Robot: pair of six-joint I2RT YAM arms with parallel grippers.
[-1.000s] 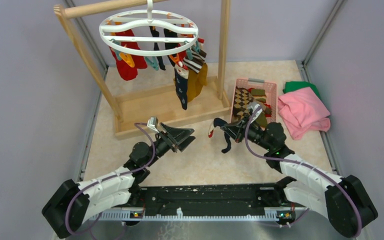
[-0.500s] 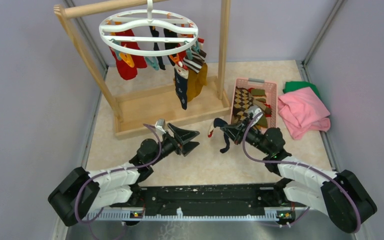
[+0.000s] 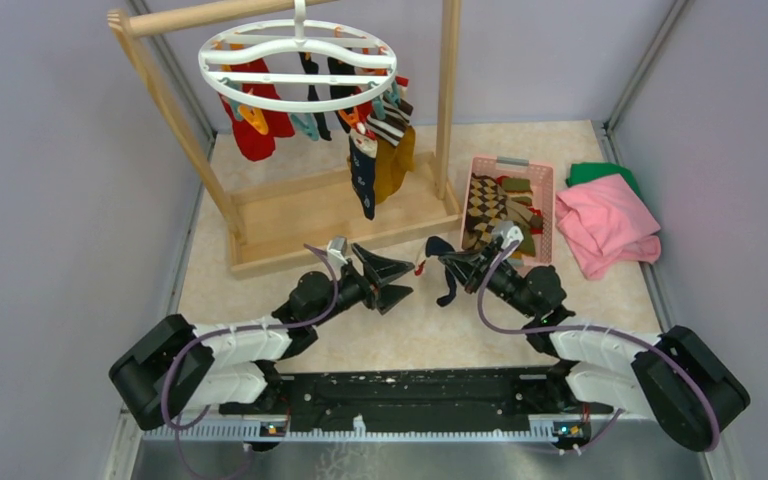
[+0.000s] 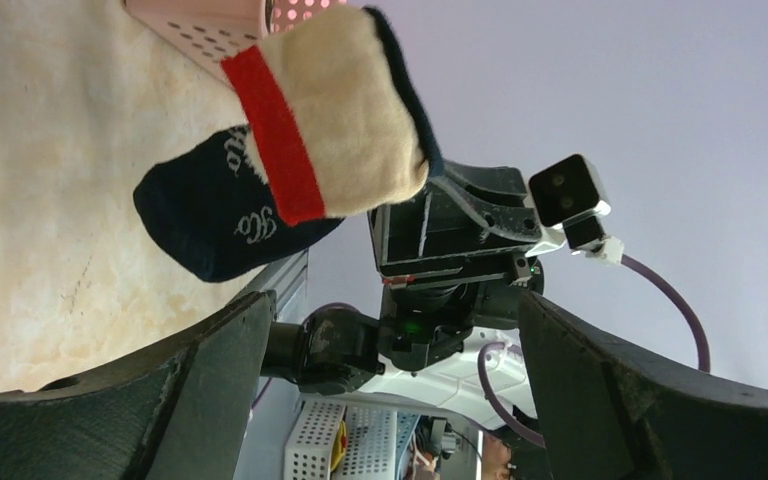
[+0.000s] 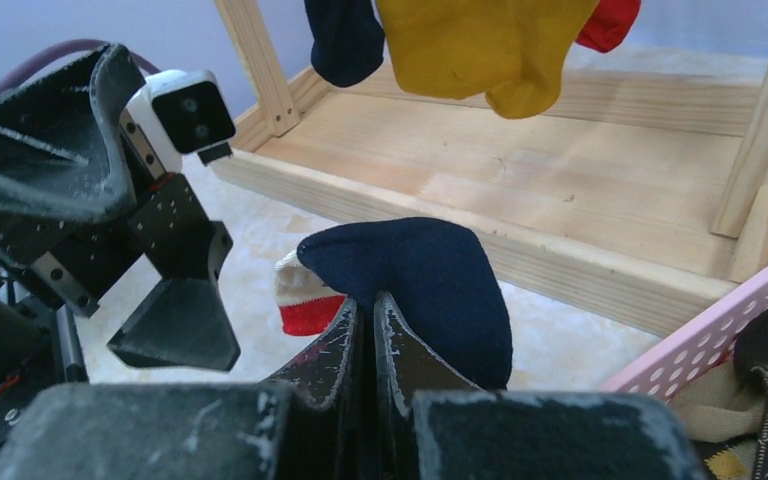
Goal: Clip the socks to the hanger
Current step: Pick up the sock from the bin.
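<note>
Near the middle of the table (image 3: pixel 260 290), a navy sock (image 3: pixel 451 288) with a cream, red-banded cuff is pinched in the clenched right gripper (image 3: pixel 443 262). The left gripper (image 3: pixel 408 280) is spread wide just left of that cuff, brought nearer than a second ago. A handover is judged under way; the cuff must be enclosed next. Farther off, the hanger (image 3: pixel 298 62) is already hung with socks (image 3: pixel 372 160).

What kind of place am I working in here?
Probably a lab test cell staged for laundry: plain grey walls, a wooden rack holding a sock hanger, a pink basket of socks.
</note>
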